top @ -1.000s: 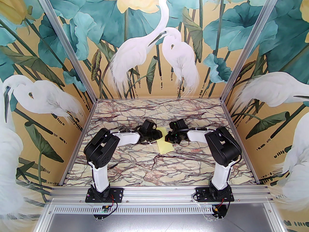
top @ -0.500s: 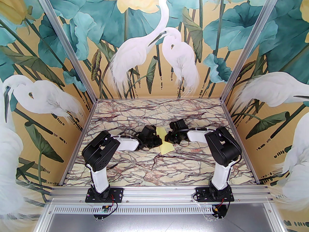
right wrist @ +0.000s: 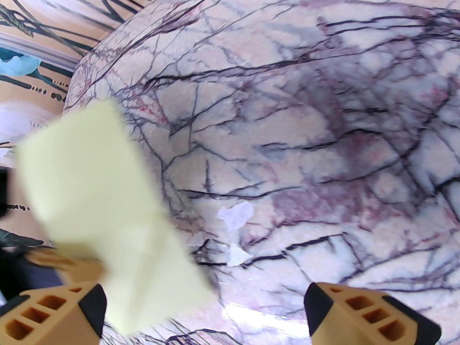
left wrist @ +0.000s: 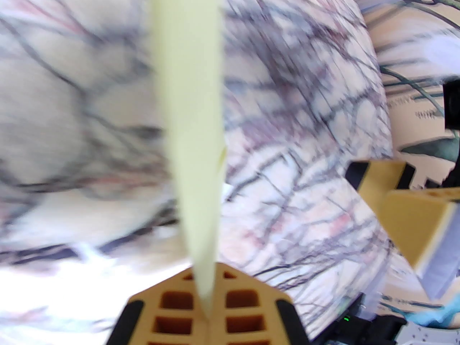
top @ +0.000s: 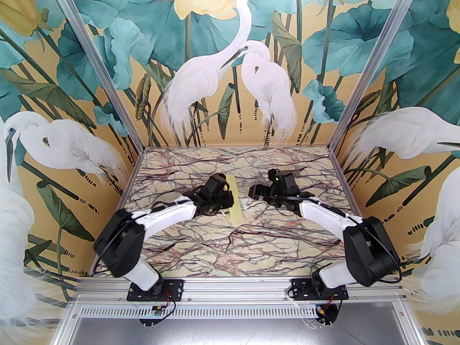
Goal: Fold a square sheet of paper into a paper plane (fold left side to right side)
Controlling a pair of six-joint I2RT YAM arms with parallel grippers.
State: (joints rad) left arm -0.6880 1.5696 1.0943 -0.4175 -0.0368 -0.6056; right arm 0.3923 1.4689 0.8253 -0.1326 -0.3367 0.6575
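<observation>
Two robot arms reach toward the middle of a marble-patterned table. From above, the pale yellow sheet of paper appears as a thin strip, turned up on its edge against the tip of the left gripper. The right gripper sits just to the right of it, apart from the paper.

The left wrist camera also sees the paper edge-on, as a blurred narrow band rising from between the two closed tan fingers at the bottom of the picture. The left jaws pinch it.

The right wrist camera instead faces the broad side of the sheet of paper. It is folded, with a squarish upper part and slanted creases lower down, and it stands beside one tan finger of the right gripper. The right jaws are spread wide. Small white scraps lie on the table near the paper.
</observation>
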